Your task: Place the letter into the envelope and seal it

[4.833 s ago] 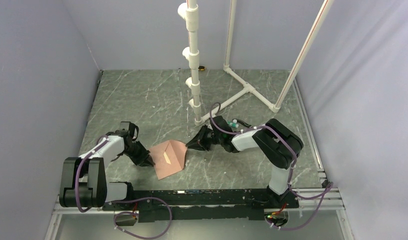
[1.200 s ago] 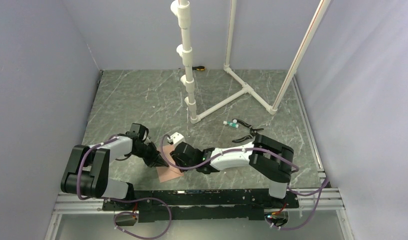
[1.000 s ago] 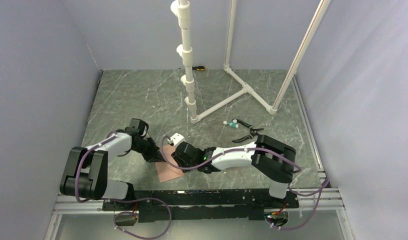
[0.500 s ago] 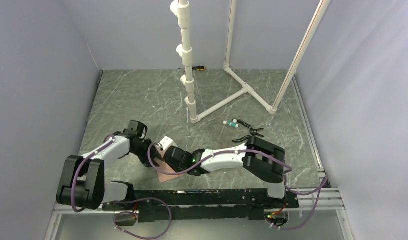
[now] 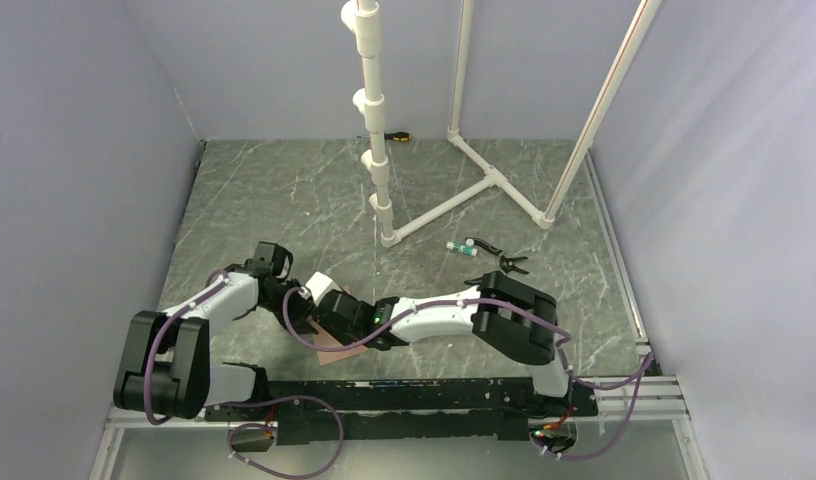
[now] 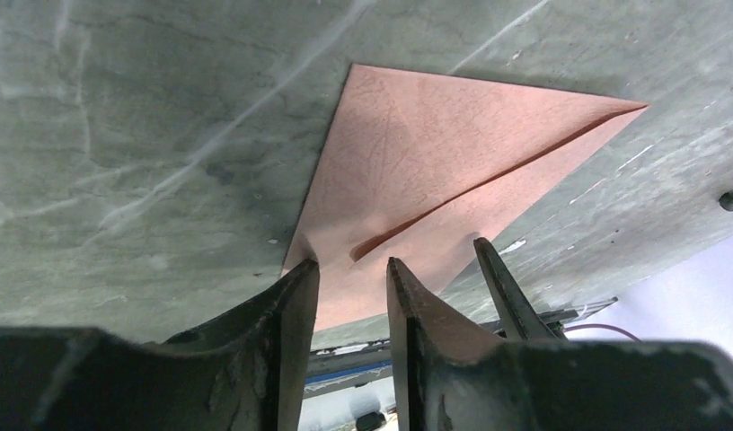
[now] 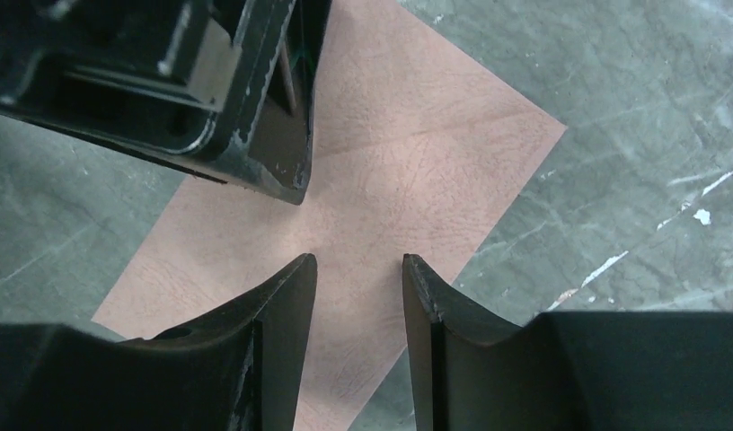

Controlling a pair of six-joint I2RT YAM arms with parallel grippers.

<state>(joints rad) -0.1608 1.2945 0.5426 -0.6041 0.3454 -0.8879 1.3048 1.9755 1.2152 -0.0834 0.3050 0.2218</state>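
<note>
The pinkish-brown envelope (image 5: 336, 347) lies flat on the marble table near the front edge, mostly covered by both grippers in the top view. In the left wrist view the envelope (image 6: 435, 162) shows its pointed flap folded down, with a small raised lip near my fingers. My left gripper (image 6: 349, 265) is open at the envelope's near corner, holding nothing. My right gripper (image 7: 356, 259) is open, just above the creased envelope (image 7: 408, 180), with the left gripper's body (image 7: 210, 90) close beside it. In the top view the left gripper (image 5: 296, 312) and right gripper (image 5: 322, 308) nearly touch. The letter is hidden.
A white pipe frame (image 5: 379, 150) stands at the back middle, its base pipes (image 5: 494, 180) running right. Black pliers (image 5: 504, 262) and a small white-green item (image 5: 462, 247) lie right of centre. The front rail (image 5: 384, 385) runs just below the envelope.
The right arm has swung left from beside the envelope to over it, next to the left gripper. The envelope's flap, raised earlier, now lies down. The left gripper stays at the envelope's left edge.
</note>
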